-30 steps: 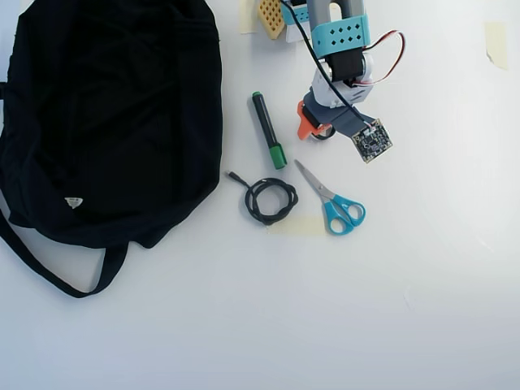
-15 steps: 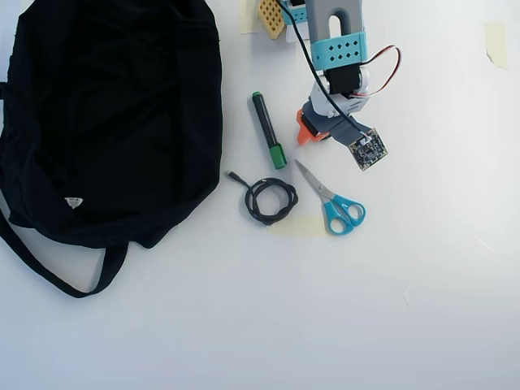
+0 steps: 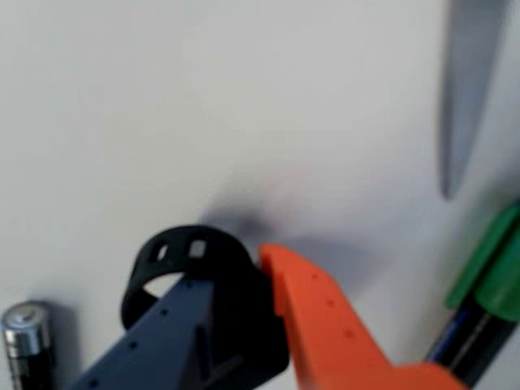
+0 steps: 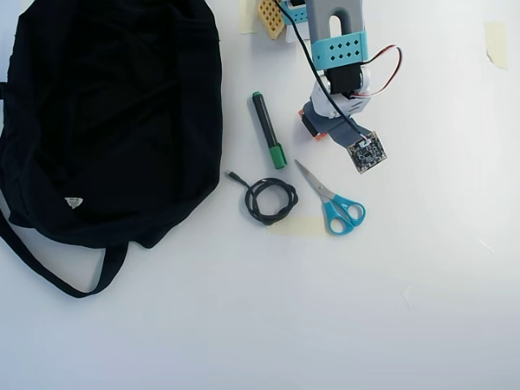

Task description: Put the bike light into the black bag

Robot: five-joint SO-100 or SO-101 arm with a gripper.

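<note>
Bike light (image 3: 191, 268) pinched btwn blue and orange jaws of gripper (image 3: 244, 276) in wrist view, low over white table (image 4: 406, 284). Black bag (image 4: 106, 122) well apart at left in overhead view. Green marker (image 4: 267, 130), scissors (image 4: 333, 199) near arm.

Between my tool (image 4: 313, 123) and the black bag (image 4: 106, 114) I see the green marker (image 4: 267, 129) lying across the path; cable (image 4: 270, 200) and scissors (image 4: 332, 197) crowd below. Bare worktop (image 4: 439, 244) opens on the right.
</note>
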